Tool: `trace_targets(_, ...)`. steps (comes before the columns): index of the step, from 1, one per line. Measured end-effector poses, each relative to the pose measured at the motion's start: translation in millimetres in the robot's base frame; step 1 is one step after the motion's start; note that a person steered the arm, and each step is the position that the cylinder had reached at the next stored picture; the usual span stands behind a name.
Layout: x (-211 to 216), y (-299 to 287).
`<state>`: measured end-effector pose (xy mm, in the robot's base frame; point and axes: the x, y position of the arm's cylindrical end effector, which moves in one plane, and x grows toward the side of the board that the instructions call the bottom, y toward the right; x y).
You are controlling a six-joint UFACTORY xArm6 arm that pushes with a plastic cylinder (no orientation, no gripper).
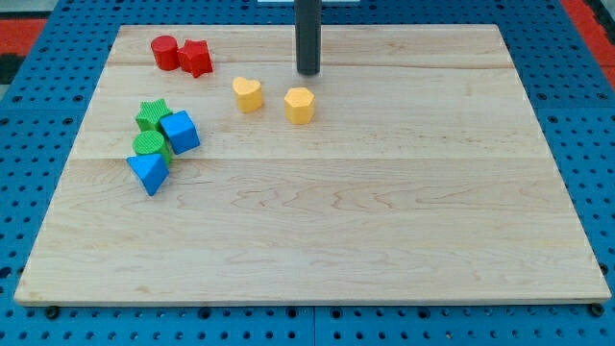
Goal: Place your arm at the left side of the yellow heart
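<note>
We see my tip (pixel 307 72) near the worktop's (pixel 384 240) top, with no fingers to clench; the yellow heart (pixel 248 94) lies lower-left of it, apart.

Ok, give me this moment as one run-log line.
my tip: above-right of yellow heart, above yellow block, touching neither | target: heart's left side, not reached | other blocks: untouched at view's left

Pale wooden board (pixel 317 231) is lying flat, grain running left to right. Blue perforated panel (pixel 38 125) is showing around it on every side. Red strips are peeking in at both far corners. Even lighting.
</note>
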<state>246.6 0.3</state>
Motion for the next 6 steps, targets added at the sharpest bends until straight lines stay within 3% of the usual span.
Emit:
trace_targets(1, -13.3, -45.8)
trace_targets(3, 31.5, -144.2)
trace_targets(4, 45.4, -151.9)
trace_targets(5, 88.9, -116.3)
trace_targets(6, 101.1, -76.0)
